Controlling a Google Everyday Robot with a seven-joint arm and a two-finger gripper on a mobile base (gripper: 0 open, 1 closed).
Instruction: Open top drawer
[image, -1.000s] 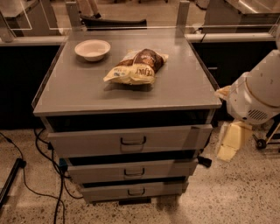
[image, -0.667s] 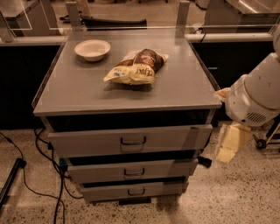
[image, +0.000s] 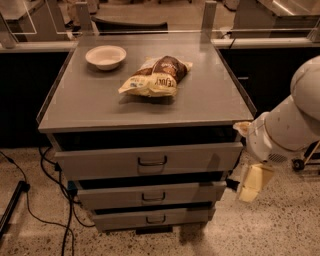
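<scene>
The top drawer (image: 110, 162) is the widest grey front of three, right under the grey cabinet top (image: 75, 100). Its small dark loop handle (image: 152, 161) sits at its centre. A dark gap shows between the drawer front and the cabinet top. My gripper (image: 251, 183) hangs to the right of the cabinet, beside the right ends of the top and middle drawers, well away from the handle. It holds nothing that I can see. My white arm (image: 290, 125) comes in from the right edge.
A white bowl (image: 105, 56) and a chip bag (image: 156, 76) lie on the cabinet top. Two narrower drawers (image: 115, 196) sit below the top one. Black cables (image: 47, 172) trail on the floor at left. Dark counters stand behind.
</scene>
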